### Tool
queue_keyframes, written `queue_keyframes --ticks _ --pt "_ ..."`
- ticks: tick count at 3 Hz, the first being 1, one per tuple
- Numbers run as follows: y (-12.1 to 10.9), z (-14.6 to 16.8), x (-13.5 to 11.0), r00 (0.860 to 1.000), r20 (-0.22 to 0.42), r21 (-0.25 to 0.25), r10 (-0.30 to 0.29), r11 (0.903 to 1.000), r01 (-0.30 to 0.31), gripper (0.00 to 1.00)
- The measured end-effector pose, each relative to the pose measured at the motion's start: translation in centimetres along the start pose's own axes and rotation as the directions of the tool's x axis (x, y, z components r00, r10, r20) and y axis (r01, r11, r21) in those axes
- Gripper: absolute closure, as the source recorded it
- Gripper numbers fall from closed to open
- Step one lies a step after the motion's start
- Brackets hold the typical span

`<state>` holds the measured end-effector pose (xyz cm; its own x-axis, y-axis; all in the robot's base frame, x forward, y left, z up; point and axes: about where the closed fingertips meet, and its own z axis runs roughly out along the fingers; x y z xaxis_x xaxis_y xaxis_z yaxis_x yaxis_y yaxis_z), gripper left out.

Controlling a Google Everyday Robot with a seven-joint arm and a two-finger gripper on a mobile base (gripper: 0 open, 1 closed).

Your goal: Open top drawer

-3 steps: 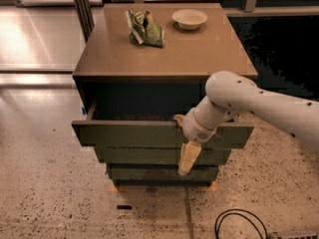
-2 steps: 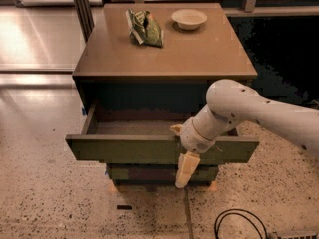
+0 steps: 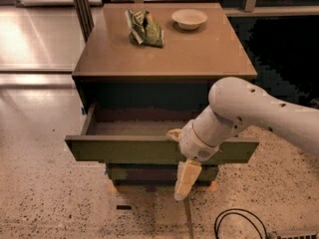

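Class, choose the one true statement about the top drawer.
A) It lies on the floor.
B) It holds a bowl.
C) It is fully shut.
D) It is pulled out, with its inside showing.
D: the top drawer juts forward of the cabinet, its shallow inside showing, with the pincer at its front edge, right of centre.

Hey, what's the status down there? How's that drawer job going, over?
Claw on top drawer front edge, right of centre. Drawer pulled well out. Floor cable nearby, not blocking.
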<state>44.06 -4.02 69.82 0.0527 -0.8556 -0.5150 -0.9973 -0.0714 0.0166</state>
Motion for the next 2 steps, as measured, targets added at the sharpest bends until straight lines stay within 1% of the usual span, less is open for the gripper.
queue_keyframes --ticks 1,2 --pt "0.0 0.0 0.0 1.000 0.000 0.000 0.000 1.0000 0.000 0.00" --pt "-2.5 2.1 3.2 0.999 -0.008 -0.031 0.046 0.9984 -0.046 0.00"
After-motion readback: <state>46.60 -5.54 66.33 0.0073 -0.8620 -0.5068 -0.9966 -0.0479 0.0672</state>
